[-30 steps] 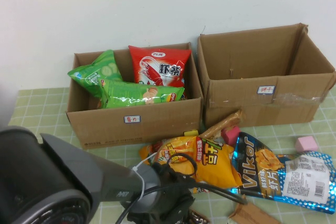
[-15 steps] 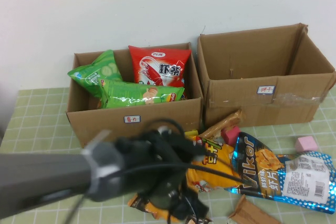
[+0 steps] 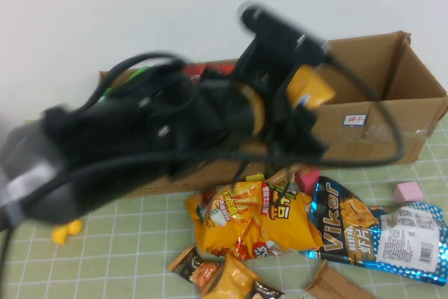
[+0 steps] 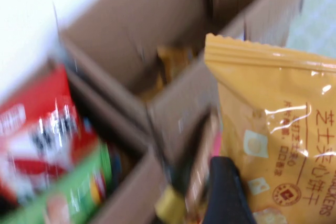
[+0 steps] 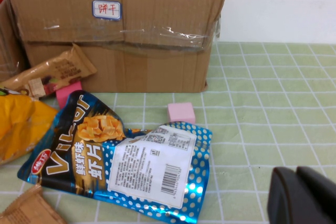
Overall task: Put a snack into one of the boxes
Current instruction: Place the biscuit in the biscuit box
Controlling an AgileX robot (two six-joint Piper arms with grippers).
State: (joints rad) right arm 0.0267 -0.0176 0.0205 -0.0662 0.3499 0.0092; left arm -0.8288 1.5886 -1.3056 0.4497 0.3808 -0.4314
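Note:
A yellow cracker packet [image 3: 309,85] hangs in the air with my left gripper [image 3: 297,103] shut on it, above the seam between the two cardboard boxes. In the left wrist view the packet [image 4: 273,129] covers one black finger [image 4: 227,195], and both boxes lie below it. The left box [image 3: 210,171] holds a red bag [image 4: 37,129] and a green bag [image 4: 79,192]. The right box [image 3: 392,113] is open, with a small item [image 4: 173,61] on its floor. My right gripper [image 5: 303,199] rests shut, well above the table, near a blue bag [image 5: 121,156].
Loose on the table lie a large yellow bag [image 3: 252,218], the blue Vikor bag [image 3: 378,232], brown packets [image 3: 210,274], pink cubes [image 3: 408,192] [image 3: 306,178] and a small yellow piece [image 3: 66,230]. A brown bar [image 5: 50,72] leans by the right box.
My left arm has swung up from the table's front to above the boxes, carrying the yellow packet. The table snacks it covered now show.

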